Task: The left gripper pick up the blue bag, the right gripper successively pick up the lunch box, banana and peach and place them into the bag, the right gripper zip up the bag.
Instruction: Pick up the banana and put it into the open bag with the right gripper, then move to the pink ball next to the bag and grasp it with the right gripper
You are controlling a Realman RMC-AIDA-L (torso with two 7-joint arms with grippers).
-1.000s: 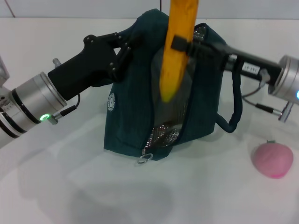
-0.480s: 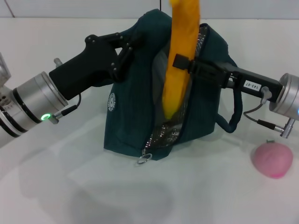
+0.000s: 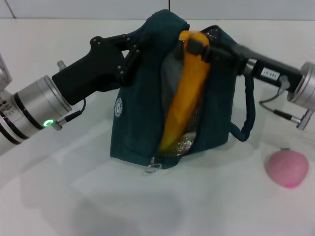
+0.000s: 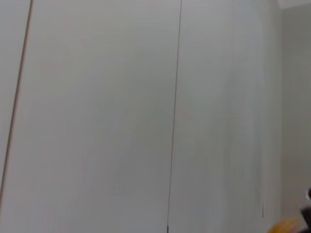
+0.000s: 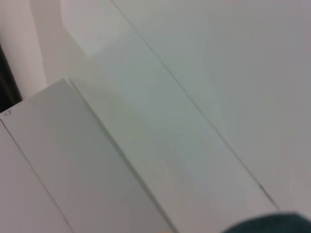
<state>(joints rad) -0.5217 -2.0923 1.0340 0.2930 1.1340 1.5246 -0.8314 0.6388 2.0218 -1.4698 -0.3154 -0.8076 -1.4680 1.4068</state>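
The blue bag (image 3: pixel 133 123) stands upright on the white table, its front zip open. My left gripper (image 3: pixel 132 51) is shut on the bag's upper left edge and holds it up. The banana (image 3: pixel 184 93) lies slanted inside the opening, its lower tip near the bag's bottom. My right gripper (image 3: pixel 197 45) is open at the banana's top end at the bag's mouth. The pink peach (image 3: pixel 288 168) lies on the table at the right. The lunch box is hidden; a silver lining shows inside the bag. A sliver of banana (image 4: pixel 289 225) shows in the left wrist view.
The bag's dark strap (image 3: pixel 246 120) hangs on its right side, under my right arm. The zip pull ring (image 3: pixel 153 167) lies at the bag's front bottom. Both wrist views show mostly pale wall panels.
My right gripper has opened, and the banana has slid from above the bag down into the opening; the banana now rests slanted inside. The left gripper and the peach have not moved.
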